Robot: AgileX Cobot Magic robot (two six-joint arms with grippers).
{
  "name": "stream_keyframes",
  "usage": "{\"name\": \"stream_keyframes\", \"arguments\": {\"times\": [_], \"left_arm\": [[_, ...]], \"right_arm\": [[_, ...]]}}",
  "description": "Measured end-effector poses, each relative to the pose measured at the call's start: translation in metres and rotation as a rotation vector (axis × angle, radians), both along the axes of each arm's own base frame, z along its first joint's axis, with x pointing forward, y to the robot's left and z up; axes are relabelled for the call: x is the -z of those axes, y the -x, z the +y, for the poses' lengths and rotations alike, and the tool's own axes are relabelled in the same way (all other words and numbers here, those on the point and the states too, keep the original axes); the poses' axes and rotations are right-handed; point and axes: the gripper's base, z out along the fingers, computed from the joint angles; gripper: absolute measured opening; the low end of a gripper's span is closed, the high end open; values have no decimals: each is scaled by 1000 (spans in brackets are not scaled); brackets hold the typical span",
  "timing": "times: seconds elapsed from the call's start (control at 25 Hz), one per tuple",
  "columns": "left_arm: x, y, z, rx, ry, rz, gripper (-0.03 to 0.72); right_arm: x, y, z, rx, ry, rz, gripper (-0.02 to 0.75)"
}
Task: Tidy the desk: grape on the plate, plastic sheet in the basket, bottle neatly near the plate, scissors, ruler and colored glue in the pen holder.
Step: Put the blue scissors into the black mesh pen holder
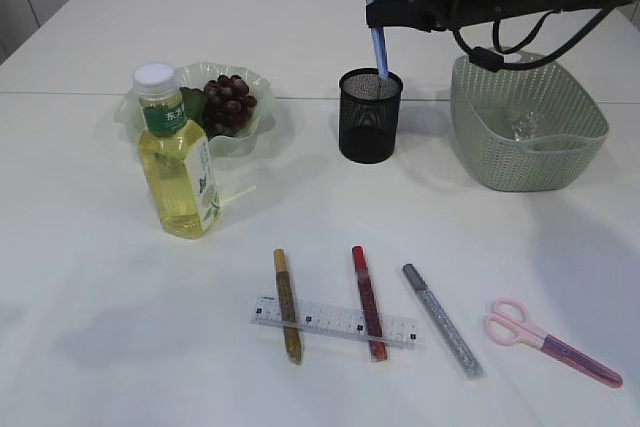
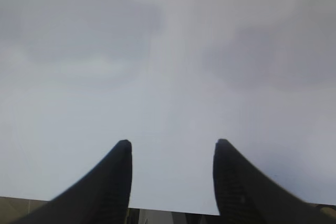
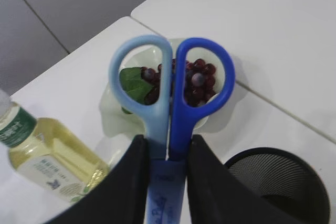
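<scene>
My right gripper (image 3: pixel 168 182): closed on the pair of blue-handled scissors (image 3: pixel 170 93), my two black fingers (image 3: pixel 134 182) clamping the shanks just below the finger loops; the loops stick out past the fingertips.

Scissors' axis: in the exterior view they hang close to upright, loops at the top, blades pointing down into the black mesh pen holder (image 1: pixel 370 115). I cannot tell whether the tips touch its bottom.

The relation that counts: the holder's mouth lies directly under my grip, so I judge the next move to be a straight lowering and a release, with little sideways travel; a tilt could catch the blades on the rim.

My left gripper (image 2: pixel 172 150): parted, nothing between the fingers, only bare white table (image 2: pixel 168 51) under it; it does not show in the exterior view.

Near the holder: the pale green woven plastic basket (image 1: pixel 525 122) stands to its right with a crumpled clear plastic sheet (image 1: pixel 523 128) inside; the translucent green scalloped plate (image 1: pixel 195 117) to its left holds the dark red grapes (image 1: pixel 228 102), and the bottle of yellow drink with a white cap (image 1: pixel 180 157) stands upright just in front of that plate.

Left to collect: on the front of the table, the clear ruler (image 1: pixel 335 321) lies crosswise under a gold glitter glue tube (image 1: pixel 288 305) and a red glitter glue tube (image 1: pixel 368 303); a silver glitter glue tube (image 1: pixel 441 320) and pink-handled scissors (image 1: pixel 550 341) lie to the right, nearer my right arm.
</scene>
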Motion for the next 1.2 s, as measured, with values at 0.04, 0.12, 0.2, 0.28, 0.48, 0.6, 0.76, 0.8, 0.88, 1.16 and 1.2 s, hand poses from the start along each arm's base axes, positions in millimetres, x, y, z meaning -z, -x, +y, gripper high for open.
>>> {"name": "stream_keyframes", "arguments": {"times": [0.04,0.12,0.2,0.28,0.48,0.6,0.76,0.8,0.88,1.16,1.2], "left_arm": [[0,0,0,0,0,0,364],[0,0,0,0,0,0,364],[0,0,0,0,0,0,363],[0,0,0,0,0,0,363],[0,0,0,0,0,0,363],[0,0,0,0,0,0,363],[0,0,0,0,0,0,363],[0,0,0,0,0,0,363],[0,0,0,0,0,0,362],[0,0,0,0,0,0,362],[0,0,0,0,0,0,362]], "right_arm": [[6,-5,0,14,-8,-17,181],[17,-11,-1,30,3,-52,181],[23,-15,-1,25,21,-103,181],[28,-18,-1,18,21,-148,181],[44,-28,0,39,-39,-243,181],[49,-31,-1,50,-38,-296,181],[60,-34,-1,54,-32,-301,185],[64,-35,-1,54,-30,-296,187],[70,-35,-1,54,-25,-287,200],[71,-36,-1,54,-24,-286,326],[71,-35,-1,52,-25,-286,335]]}}
